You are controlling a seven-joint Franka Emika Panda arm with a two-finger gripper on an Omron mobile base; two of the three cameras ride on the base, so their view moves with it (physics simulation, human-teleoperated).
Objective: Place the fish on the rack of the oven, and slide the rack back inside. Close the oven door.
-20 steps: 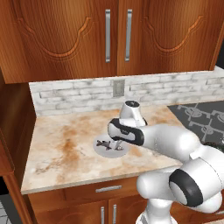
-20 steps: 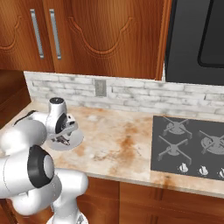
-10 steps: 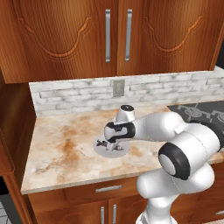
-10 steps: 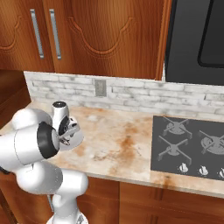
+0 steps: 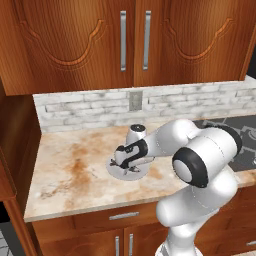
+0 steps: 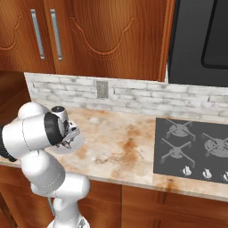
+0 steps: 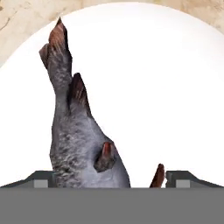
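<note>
The fish [image 7: 78, 140] lies on a round pale plate [image 7: 166, 87], grey with reddish fins, its tail pointing to the top of the hand view. My gripper [image 7: 113, 179] stands open just above it, with one fingertip on either side of the fish's body and apart from it. From the left base view the gripper [image 5: 125, 162] points down onto the plate [image 5: 114, 173] in the middle of the counter. In the right base view the plate [image 6: 76, 143] sits half hidden behind my arm. The oven, its rack and its door are out of view.
The plate rests on a marbled counter [image 5: 70, 170] with a brick backsplash and wooden cabinets [image 5: 135, 40] above. To the right lie a black cooktop [image 6: 191, 149] and, over it, a black appliance [image 6: 200, 40]. My elbow bulks large at the counter's front.
The hand has shifted a little left and down onto the plate, and the elbow has swung forward and up. The fish and plate have not moved.
</note>
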